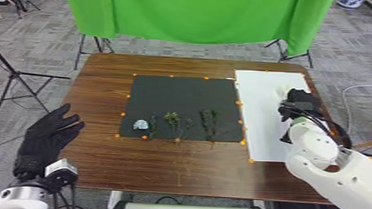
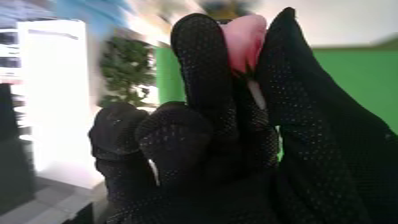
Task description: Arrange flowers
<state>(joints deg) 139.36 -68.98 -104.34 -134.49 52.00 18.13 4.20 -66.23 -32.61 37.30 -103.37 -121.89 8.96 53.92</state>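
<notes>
Right hand (image 1: 300,104) pinches pink flower (image 2: 244,42) between thumb and fingers, bloom at the tips. Keep grip light, petals could crush; likely best to lower it gently onto white sheet (image 1: 262,130) beneath the hand, then release slowly. Right arm angles in, hand over sheet. Leftward of it, green stems (image 1: 172,119) lie on dark mat (image 1: 185,95); beyond, left hand (image 1: 50,135) waits, fingers spread.

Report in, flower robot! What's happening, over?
Right hand pinching pink flower. Left hand open, by table's left edge. Possible snag: stems lying on black mat. Over.
</notes>
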